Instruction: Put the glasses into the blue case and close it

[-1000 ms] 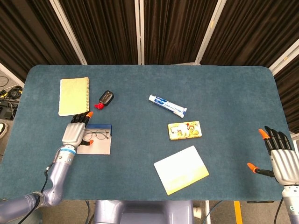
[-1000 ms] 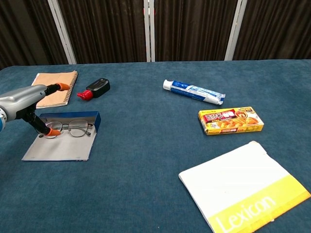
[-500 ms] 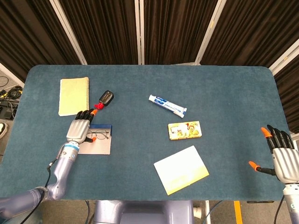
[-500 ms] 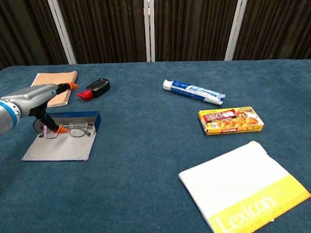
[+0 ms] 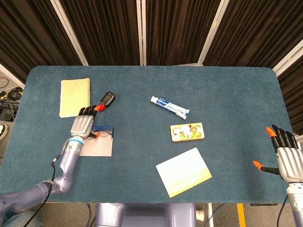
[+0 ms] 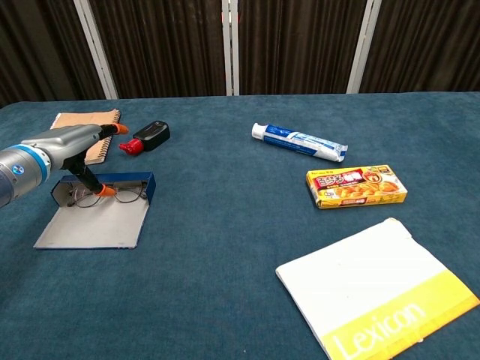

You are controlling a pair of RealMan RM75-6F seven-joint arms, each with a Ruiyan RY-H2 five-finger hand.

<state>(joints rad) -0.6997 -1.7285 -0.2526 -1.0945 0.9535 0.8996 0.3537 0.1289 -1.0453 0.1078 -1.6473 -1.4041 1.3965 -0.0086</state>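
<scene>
The blue case (image 6: 150,187) lies open at the table's left, its grey flap (image 6: 94,225) spread flat toward me and its blue wall standing at the back. The thin-framed glasses (image 6: 124,196) lie inside, close against that wall. My left hand (image 6: 69,144) hovers over the case with fingers stretched forward and apart; its orange thumb tip reaches down to the glasses' frame. In the head view the left hand (image 5: 83,124) covers part of the glasses (image 5: 103,134) and the case's (image 5: 98,147) left part. My right hand (image 5: 287,160) is open at the table's right edge, holding nothing.
A yellow spiral notebook (image 5: 74,97) and a black device with a red cap (image 5: 106,100) lie just beyond the case. A toothpaste tube (image 5: 169,107), a curry box (image 5: 187,131) and a white-yellow Lexicon book (image 5: 183,171) occupy the middle.
My left hand has moved forward and right over the case, and the glasses have slid back toward the blue wall. My right hand has drifted slightly lower at the table's edge.
</scene>
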